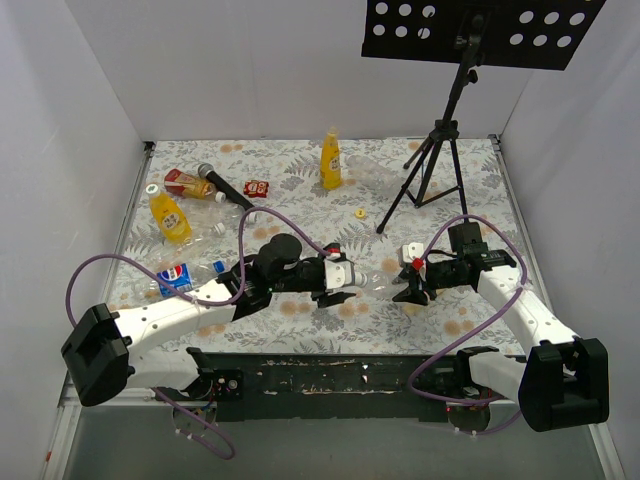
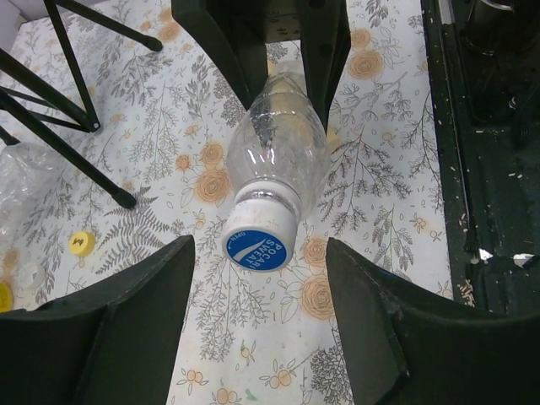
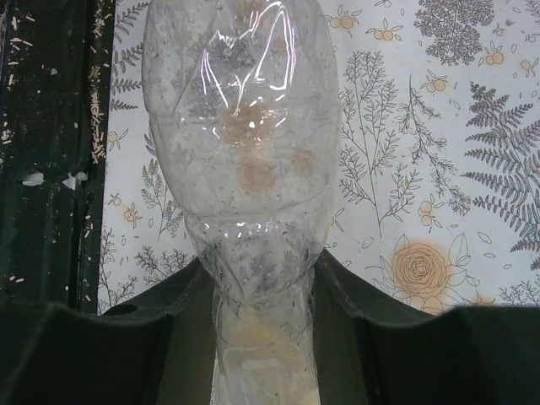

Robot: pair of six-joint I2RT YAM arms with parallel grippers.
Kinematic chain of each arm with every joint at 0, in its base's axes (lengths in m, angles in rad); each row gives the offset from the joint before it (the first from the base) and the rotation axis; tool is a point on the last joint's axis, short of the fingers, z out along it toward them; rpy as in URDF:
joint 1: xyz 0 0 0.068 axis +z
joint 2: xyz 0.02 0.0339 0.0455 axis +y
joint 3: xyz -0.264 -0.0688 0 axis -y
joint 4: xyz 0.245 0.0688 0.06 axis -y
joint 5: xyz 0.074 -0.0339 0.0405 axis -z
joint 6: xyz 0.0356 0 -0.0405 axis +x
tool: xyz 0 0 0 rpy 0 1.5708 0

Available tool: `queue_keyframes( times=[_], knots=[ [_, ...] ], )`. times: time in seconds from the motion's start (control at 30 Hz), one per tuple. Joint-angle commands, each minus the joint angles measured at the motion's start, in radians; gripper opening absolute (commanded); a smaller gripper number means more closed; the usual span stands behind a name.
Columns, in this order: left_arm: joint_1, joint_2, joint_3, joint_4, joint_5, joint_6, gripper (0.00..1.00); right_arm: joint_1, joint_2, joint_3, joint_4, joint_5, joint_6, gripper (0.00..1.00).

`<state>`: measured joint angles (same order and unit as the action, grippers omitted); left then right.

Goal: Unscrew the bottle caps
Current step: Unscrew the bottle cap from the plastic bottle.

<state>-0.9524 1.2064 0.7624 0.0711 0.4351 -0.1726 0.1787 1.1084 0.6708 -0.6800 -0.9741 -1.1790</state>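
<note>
A clear bottle (image 1: 380, 286) is held sideways above the floral cloth between my two grippers. My right gripper (image 1: 410, 291) is shut on its body; in the right wrist view the bottle (image 3: 245, 169) is pinched between the fingers of that gripper (image 3: 261, 337). Its white cap with a blue top (image 2: 257, 245) points at my left gripper (image 2: 257, 325), which is open; the cap sits just ahead of the gap between the fingers, touching neither. In the top view the left gripper (image 1: 350, 287) is close to the bottle's neck end.
An orange-yellow bottle (image 1: 330, 160) stands at the back, and another (image 1: 170, 216) lies at the left by a red-labelled bottle (image 1: 186, 183), a black microphone (image 1: 225, 186) and a blue-labelled bottle (image 1: 180, 277). A loose yellow cap (image 1: 359, 212) lies near the black tripod stand (image 1: 435, 170).
</note>
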Motion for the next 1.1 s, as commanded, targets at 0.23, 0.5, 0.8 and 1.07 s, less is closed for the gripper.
queue_keyframes(
  times=[0.23, 0.5, 0.8, 1.07],
  knots=[
    [0.004, 0.012, 0.049, 0.049, 0.048, -0.041, 0.36, -0.001, 0.002, 0.009, -0.015, -0.023, -0.013, 0.11],
    [0.003, 0.007, 0.116, -0.063, 0.024, -0.310, 0.00, -0.001, 0.005, 0.009, -0.015, -0.017, -0.014, 0.11],
    [0.006, -0.015, 0.232, -0.286, -0.192, -1.307, 0.00, -0.001, 0.021, 0.013, -0.021, -0.026, -0.019, 0.11],
    [0.006, 0.024, 0.333, -0.453, -0.320, -1.372, 0.00, -0.001, 0.010, 0.009, -0.018, -0.017, -0.018, 0.11]
  ],
)
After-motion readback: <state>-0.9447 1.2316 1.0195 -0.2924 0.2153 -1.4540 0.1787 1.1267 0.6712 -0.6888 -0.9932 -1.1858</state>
